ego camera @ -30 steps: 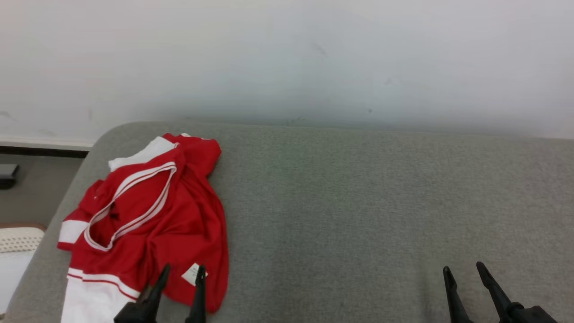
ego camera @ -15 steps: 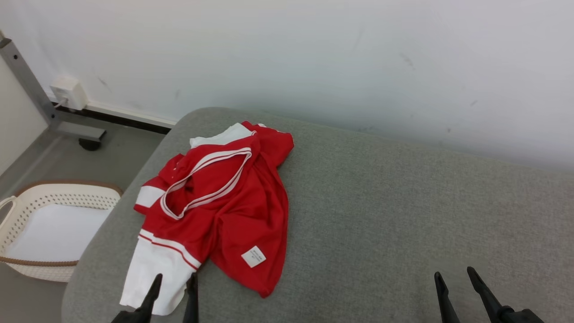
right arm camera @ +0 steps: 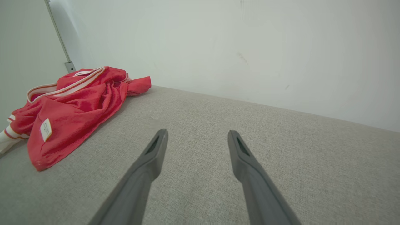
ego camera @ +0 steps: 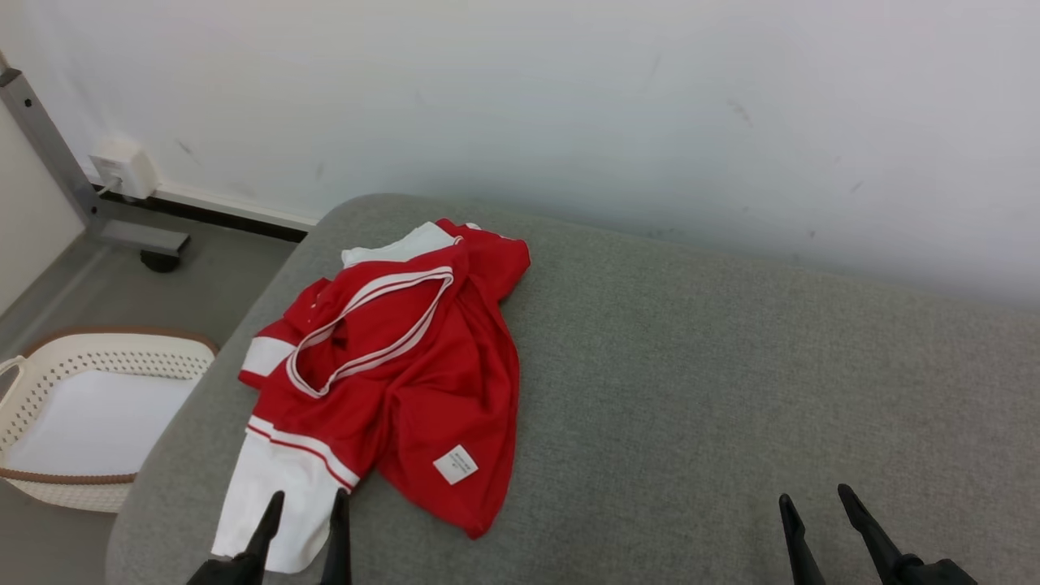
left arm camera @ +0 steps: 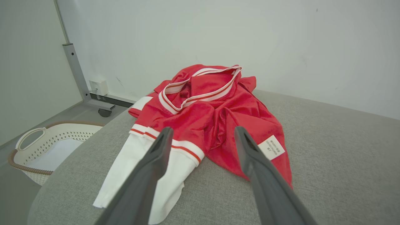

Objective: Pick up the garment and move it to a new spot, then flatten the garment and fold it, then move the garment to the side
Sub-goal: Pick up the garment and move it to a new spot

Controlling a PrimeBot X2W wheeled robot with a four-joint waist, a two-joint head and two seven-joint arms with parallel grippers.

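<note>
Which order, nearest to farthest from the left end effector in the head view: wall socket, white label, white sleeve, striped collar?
1. white sleeve, just ahead of the left end effector
2. white label, to the right
3. striped collar, farther up the garment
4. wall socket, far back left

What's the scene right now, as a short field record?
garment: red-and-white jersey, crumpled, left end of the grey cushioned surface
tag: white label facing up near the hem
left pincer: open, at the white sleeve, holding nothing
right pincer: open, above bare surface
floor: white basket left of the surface
</note>
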